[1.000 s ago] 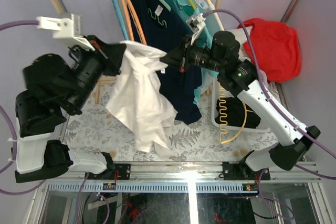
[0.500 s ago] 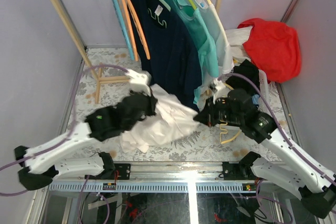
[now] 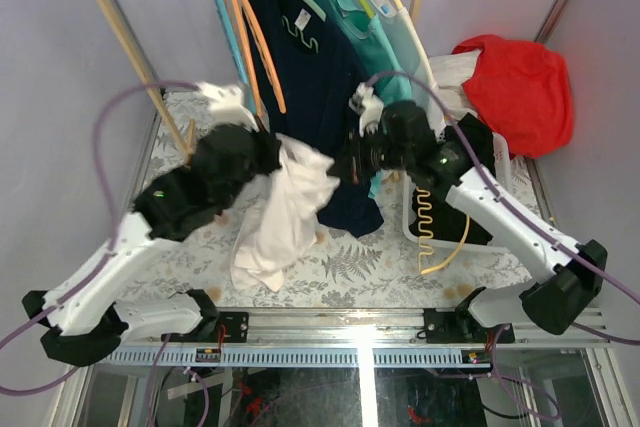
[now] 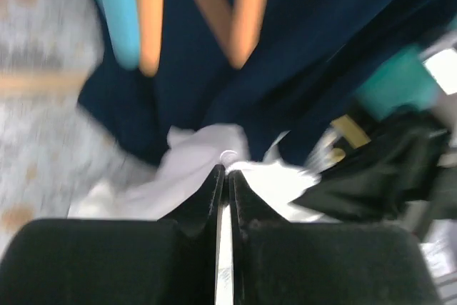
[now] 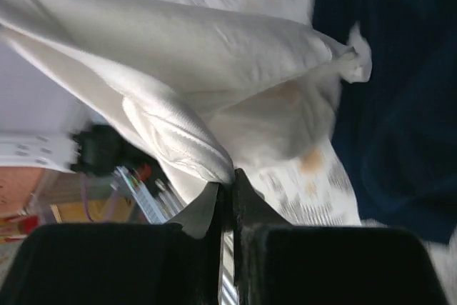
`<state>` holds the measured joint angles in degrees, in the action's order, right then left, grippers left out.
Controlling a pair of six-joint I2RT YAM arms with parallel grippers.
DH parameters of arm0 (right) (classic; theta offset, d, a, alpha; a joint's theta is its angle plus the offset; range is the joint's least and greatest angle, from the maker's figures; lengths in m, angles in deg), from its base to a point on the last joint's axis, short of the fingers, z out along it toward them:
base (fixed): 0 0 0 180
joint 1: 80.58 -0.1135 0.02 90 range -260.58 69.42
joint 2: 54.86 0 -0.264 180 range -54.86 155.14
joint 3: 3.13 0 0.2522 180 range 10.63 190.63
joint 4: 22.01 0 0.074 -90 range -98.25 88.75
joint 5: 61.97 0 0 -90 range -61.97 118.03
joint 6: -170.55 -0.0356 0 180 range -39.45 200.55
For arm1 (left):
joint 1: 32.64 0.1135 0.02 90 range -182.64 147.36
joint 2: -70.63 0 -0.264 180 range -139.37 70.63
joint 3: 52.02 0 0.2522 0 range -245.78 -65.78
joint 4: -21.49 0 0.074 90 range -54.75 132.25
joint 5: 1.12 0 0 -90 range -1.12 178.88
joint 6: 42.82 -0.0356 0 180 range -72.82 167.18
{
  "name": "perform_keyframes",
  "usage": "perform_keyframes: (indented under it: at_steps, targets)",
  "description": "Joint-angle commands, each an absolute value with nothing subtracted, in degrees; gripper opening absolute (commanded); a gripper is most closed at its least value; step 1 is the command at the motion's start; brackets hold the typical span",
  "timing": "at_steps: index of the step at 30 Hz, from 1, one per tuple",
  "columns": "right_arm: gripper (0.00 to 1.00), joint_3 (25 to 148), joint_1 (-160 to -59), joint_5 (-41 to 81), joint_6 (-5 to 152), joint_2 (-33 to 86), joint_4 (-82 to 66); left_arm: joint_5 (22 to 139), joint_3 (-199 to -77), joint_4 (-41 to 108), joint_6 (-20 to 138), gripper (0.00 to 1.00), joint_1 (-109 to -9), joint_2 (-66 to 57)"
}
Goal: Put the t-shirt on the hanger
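Slippage is the main risk: the left hand and right hand are each pinched shut on only a thin fold of the t-shirt. It hangs bunched between and below them, towards the desk. The hanger leans by the basket, well off beyond the right hand. A navy shirt hangs just behind both hands, with orange hangers beyond the left. Swinging cloth could snag there.
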<state>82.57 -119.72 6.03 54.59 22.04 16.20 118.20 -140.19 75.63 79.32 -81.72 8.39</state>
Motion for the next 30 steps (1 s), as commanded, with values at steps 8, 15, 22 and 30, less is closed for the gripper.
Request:
perform_keyframes:
  at_steps: [8, 15, 22, 30]
  targets:
    - [0.00, 77.93, -120.75, -0.47, 49.53, 11.38, 8.50, 120.31, -152.03, 78.15, 74.39, 0.00, -81.07, 16.00]
    - [0.00, 55.50, -120.75, 8.54, 49.18, 3.29, 13.42, 107.74, -120.39, 66.59, 85.81, 0.00, -81.87, 17.58]
    - [0.01, 57.40, -120.72, 13.01, 51.06, 4.99, 16.27, 108.32, -120.90, 63.71, 85.50, 0.00, -85.73, 13.85]
    - [0.34, 58.36, -120.73, 13.98, 52.28, -3.38, 13.63, 107.08, -130.26, 65.26, 82.96, 0.00, -88.31, 12.02]
